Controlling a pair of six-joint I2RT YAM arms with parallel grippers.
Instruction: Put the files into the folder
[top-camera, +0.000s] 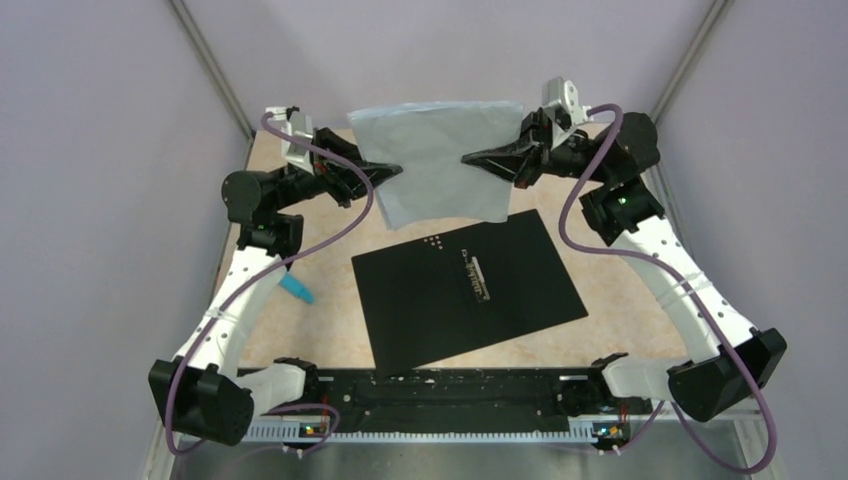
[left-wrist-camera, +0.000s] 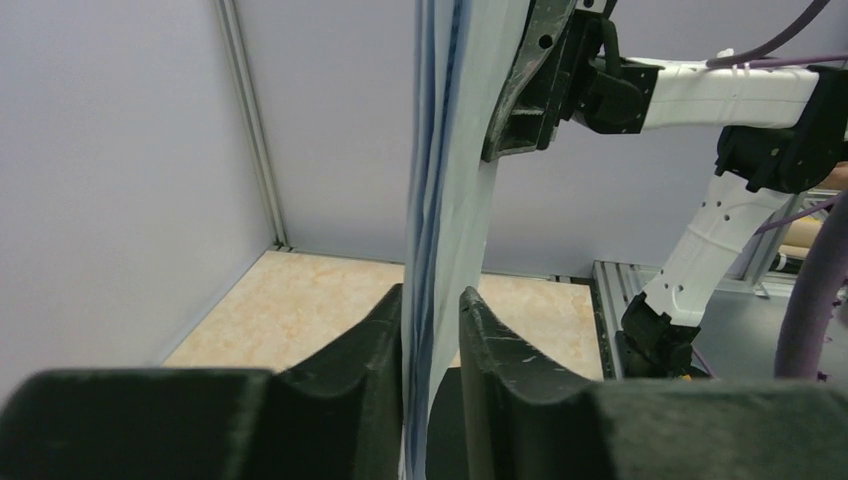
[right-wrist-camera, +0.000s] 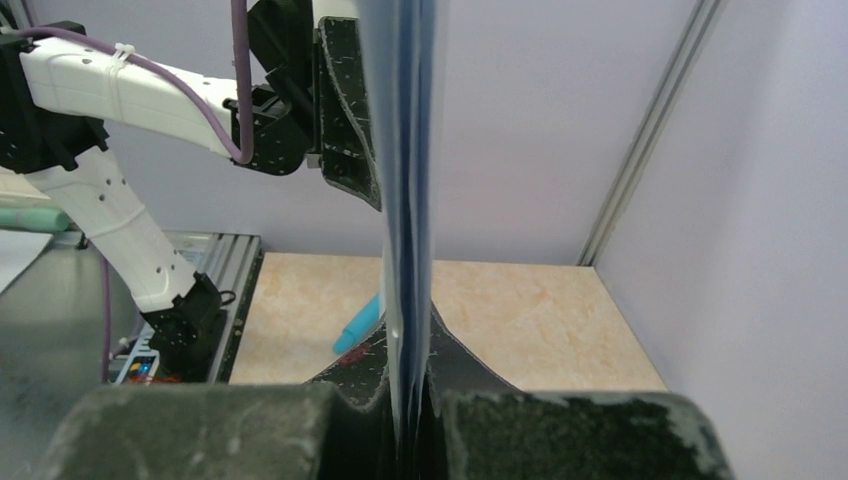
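Right gripper (top-camera: 472, 158) pinches files (top-camera: 440, 145) above folder (top-camera: 465, 295), left gripper (top-camera: 396, 172) straddling; blue cylinder (top-camera: 297, 290) nearby.

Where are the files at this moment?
In the top view, the files hang over the table's far side, between the left gripper and right gripper, beyond the open folder.

No legible text found. Small white marks on the open folder (top-camera: 430, 300) are too small to read.
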